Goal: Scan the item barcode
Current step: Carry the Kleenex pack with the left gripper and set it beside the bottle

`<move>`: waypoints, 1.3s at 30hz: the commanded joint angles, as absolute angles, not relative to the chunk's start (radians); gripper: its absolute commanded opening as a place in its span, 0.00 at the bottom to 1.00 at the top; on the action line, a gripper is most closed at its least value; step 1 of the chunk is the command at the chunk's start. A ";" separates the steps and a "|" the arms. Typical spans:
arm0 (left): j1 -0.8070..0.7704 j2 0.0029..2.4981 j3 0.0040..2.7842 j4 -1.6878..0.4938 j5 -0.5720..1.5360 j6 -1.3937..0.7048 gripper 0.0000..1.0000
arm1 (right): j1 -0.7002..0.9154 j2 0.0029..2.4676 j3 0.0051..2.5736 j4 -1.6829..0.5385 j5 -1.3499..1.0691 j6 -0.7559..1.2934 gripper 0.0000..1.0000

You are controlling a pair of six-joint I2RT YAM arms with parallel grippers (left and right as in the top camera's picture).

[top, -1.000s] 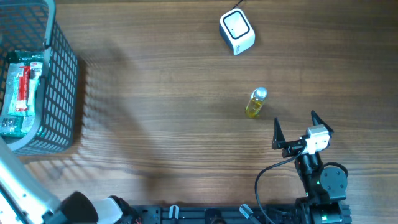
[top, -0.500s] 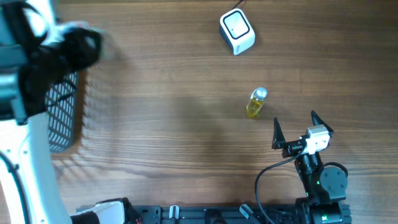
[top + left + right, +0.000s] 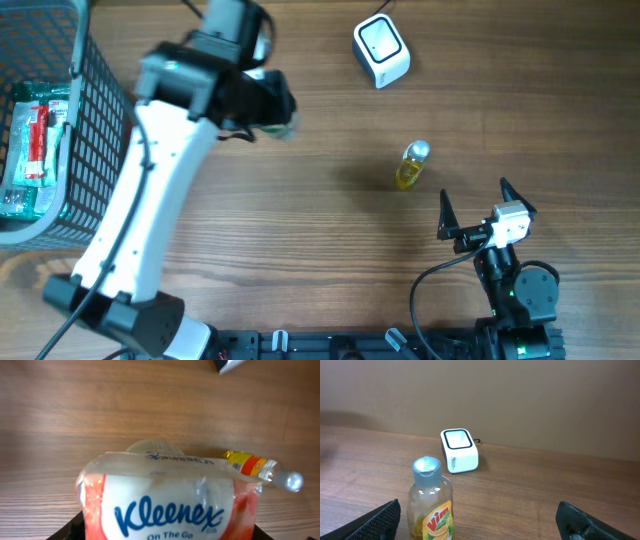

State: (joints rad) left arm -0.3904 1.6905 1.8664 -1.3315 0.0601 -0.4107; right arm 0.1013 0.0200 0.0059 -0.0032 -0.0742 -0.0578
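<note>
The left gripper (image 3: 262,108) squeezes the soft white and red Kleenex tissue pack (image 3: 167,505) in the air, well apart from the small white box scanner (image 3: 381,50). It should set the pack down on the table and let go. The right gripper (image 3: 474,192) sits wide open, holding nothing.

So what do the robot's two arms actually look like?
The left arm is a long white shell with black joints and a thin dark cable along it. The right arm is mostly black, with a small green light, a white block at the wrist, two pointed black fingers on its hand, and a black cable looping off.
</note>
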 commanded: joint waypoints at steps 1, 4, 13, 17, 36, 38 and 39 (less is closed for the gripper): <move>-0.474 1.718 1.773 -1.246 0.019 -0.488 0.42 | 0.101 0.007 0.005 0.001 -0.061 -0.051 1.00; -0.516 1.719 1.695 -1.167 -0.037 -0.551 0.42 | 0.101 0.007 0.005 0.001 -0.061 -0.052 1.00; -0.604 1.725 1.506 -0.977 -0.047 -0.636 0.39 | 0.101 0.007 0.005 0.001 -0.061 -0.052 1.00; -0.633 1.745 1.464 -0.931 -0.047 -0.652 0.37 | 0.101 0.007 0.005 0.001 -0.061 -0.052 1.00; -0.815 1.861 1.409 -0.781 -0.104 -0.749 0.37 | 0.101 0.007 0.005 0.001 -0.061 -0.052 1.00; -0.823 1.869 1.408 -0.782 -0.103 -0.749 0.37 | 0.101 0.007 0.005 0.001 -0.061 -0.052 1.00; -0.829 1.875 1.408 -0.785 -0.103 -0.749 0.37 | 0.101 0.007 0.005 0.001 -0.061 -0.052 1.00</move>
